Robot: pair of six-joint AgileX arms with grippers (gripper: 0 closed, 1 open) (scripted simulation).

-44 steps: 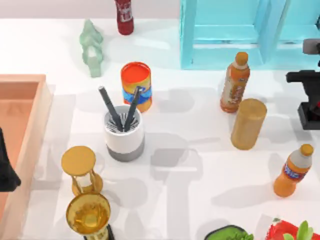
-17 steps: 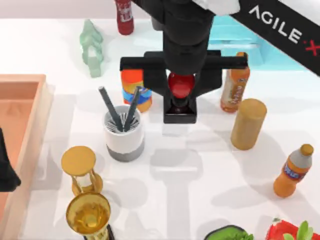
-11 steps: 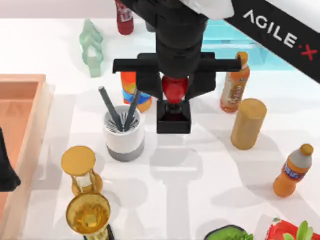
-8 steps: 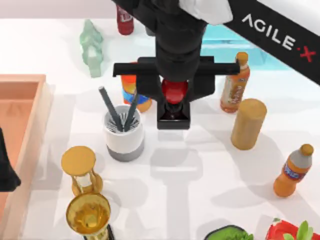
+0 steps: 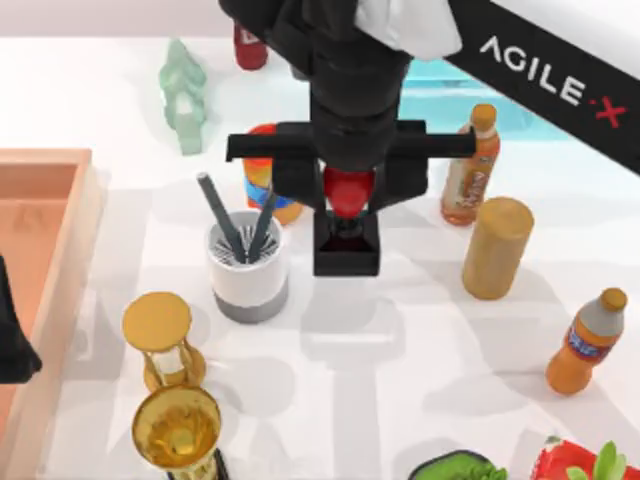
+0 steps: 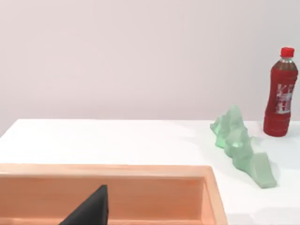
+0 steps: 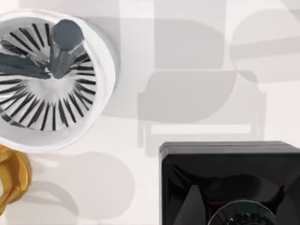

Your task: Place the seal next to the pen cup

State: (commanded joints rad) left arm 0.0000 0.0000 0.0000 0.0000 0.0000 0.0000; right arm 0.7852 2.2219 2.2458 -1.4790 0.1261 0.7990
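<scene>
Your right gripper (image 5: 348,190) is clenched on the seal (image 5: 347,230): the two black fingers (image 5: 298,180) sit either side of the red knob, pressed against it, and the black block hangs straight below them. You can see the block's top from the right wrist view, seal (image 7: 229,183) close under the camera with white table (image 5: 400,330) past it. Whether the base touches the table yet, you cannot tell from the top view; its shadow lies just under and in front of it.

Just to the left of the fingers stands the pen cup (image 5: 248,265), upright, with its two dark pens leaning apart. The seal's block is close beside the cup's right side, a narrow strip of table between them. In the wrist view the pen cup (image 7: 51,79) shows its slotted inside and one pen end.

Behind the fingers, partly hidden by the gripper, is the orange-and-blue can (image 5: 262,185). To their right stand an orange bottle (image 5: 470,170) and a tan cylinder (image 5: 495,248), both apart from the seal.

Your left gripper (image 5: 12,345) is parked at the table's left edge over the wooden tray (image 5: 50,200); you cannot tell how its fingers stand.
</scene>
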